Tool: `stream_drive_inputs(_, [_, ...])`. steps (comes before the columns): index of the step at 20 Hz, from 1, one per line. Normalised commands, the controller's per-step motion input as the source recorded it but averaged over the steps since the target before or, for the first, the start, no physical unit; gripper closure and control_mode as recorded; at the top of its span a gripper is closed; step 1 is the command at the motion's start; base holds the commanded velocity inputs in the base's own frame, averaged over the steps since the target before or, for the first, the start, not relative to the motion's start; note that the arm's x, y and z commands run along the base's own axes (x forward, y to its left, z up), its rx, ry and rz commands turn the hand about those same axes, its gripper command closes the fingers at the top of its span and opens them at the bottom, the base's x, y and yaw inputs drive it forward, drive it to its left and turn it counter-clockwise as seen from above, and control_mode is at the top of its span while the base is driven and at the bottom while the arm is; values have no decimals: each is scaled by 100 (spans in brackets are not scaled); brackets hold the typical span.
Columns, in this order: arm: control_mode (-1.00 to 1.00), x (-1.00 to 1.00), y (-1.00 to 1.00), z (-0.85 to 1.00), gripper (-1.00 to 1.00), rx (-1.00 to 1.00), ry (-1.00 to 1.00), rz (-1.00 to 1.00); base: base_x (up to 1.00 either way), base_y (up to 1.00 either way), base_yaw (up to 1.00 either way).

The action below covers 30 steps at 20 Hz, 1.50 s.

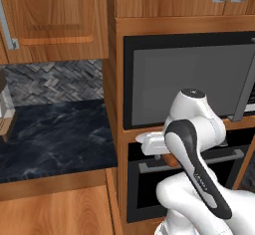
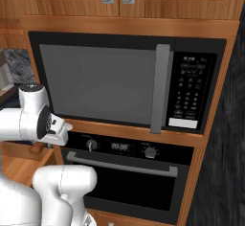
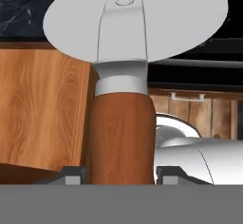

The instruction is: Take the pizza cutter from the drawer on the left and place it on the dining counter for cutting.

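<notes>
I have the claw (image 3: 121, 173) pinching the pizza cutter (image 3: 121, 95) mid-frame; next, carry it to the dining tabletop.

The microwave (image 2: 119, 84) and oven (image 2: 129, 172) are standing close ahead of the end effector (image 3: 121, 173), blocking the way forward. To the left, room is lying open above the black desk (image 1: 55, 134), with wall cabinets (image 1: 55, 20) hanging overhead.

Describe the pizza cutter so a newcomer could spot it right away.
Start at the built-in microwave above the black oven. Level with the oven's controls, the arm's pincer grips the pizza cutter by its brown wooden handle. Its flat grey round blade on a silver fork is unmistakable.
</notes>
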Motion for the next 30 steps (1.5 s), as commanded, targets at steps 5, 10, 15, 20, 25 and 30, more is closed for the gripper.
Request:
stream_drive_inputs(5, [-100,7,-100,15,100,1,0,0,0,0,0])
stream_drive_inputs(10, [-100,4,-89,3,100,0,0,0,0,0,0])
stream_drive_inputs(15, [-100,6,-25,0,100,-3,0,-1,0,0,0])
stream_drive_inputs(20, [-100,22,18,0,100,-18,1,-10,0,0,0])
stream_drive_inputs(25, [-100,5,-7,0,100,-4,0,-3,0,0,0])
stream_drive_inputs(30, [-100,0,-4,0,100,0,0,0,0,0,0])
